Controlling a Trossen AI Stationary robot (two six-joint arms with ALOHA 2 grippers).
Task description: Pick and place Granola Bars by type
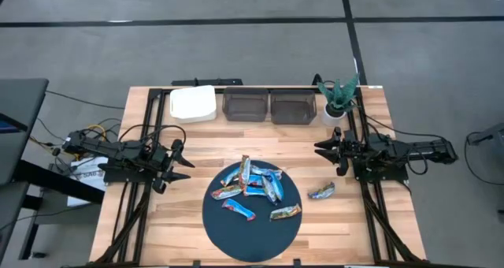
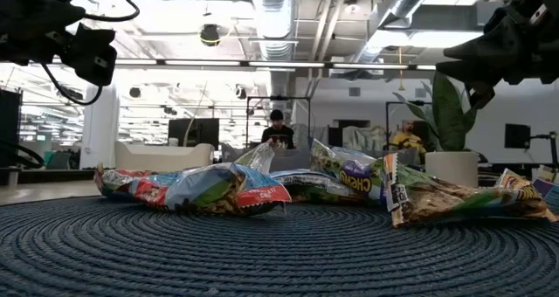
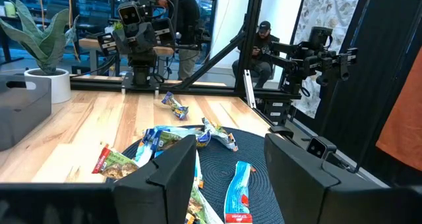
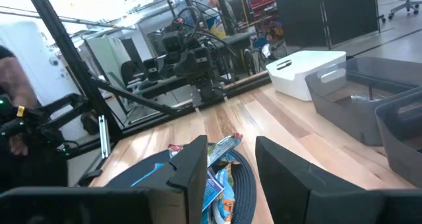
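Tabletop (image 1: 157,213): pale wooden planks, rectangular, with dark rails running along its left and right sides.
Mat (image 1: 252,228): round, dark blue, woven in ribbed rings, lying near the middle of the near edge.
Granola Bars (image 1: 250,187): small crinkled foil packets in blue, silver, red-orange and tan, heaped loosely on the far half of the mat, several overlapping.
Stray bar (image 1: 321,191): one packet lies alone on bare wood just right of the mat.
Bins (image 1: 269,106): two dark translucent rectangular tubs side by side at the far edge.
White container (image 1: 193,103): smooth, square with rounded corners, left of the tubs.
Plant (image 1: 340,96): spiky green leaves in a white pot at the far right corner.
Left hand (image 1: 179,159): fingers spread apart, holding nothing, raised left of the mat.
Right hand (image 1: 323,148): fingers spread apart, holding nothing, raised right of the mat, beyond the stray bar.
Open room: bare wood surrounds the mat on the left, right and far sides.
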